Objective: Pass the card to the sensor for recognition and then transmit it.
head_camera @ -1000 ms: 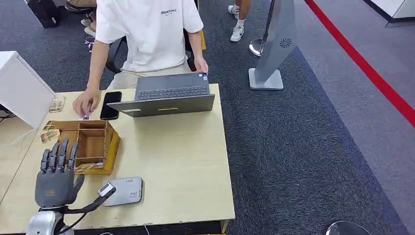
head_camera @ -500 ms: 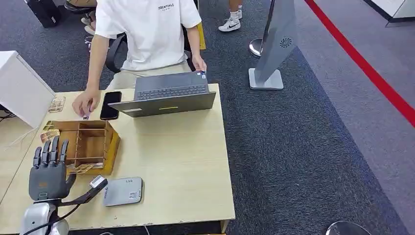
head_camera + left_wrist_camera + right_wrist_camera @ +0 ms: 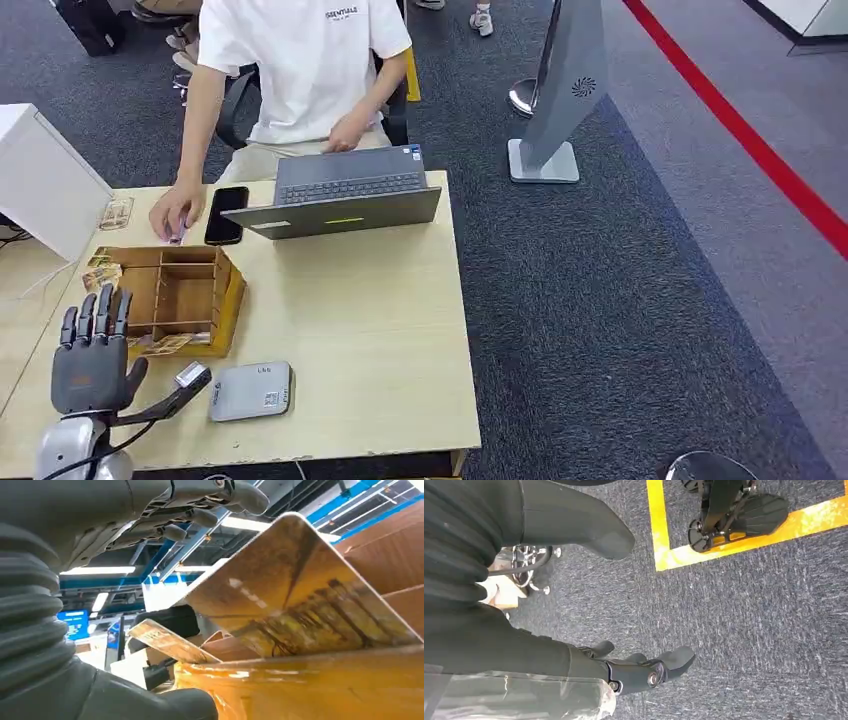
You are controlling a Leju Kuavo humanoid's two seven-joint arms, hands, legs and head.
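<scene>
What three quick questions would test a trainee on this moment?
1. True or false: the left robot hand holds a card.
2. Which lies nearest the flat grey card sensor? A: open grey laptop. B: compartmented wooden card box. C: white box.
3. Fill in: the person's hand rests beside the slim ____ phone.
Key: 1 false; 2 B; 3 black.

one laptop [image 3: 345, 192], one phone [image 3: 227, 214], one wooden box [image 3: 185, 293], one sensor [image 3: 251, 390], one person [image 3: 300, 70] at the laptop.
</scene>
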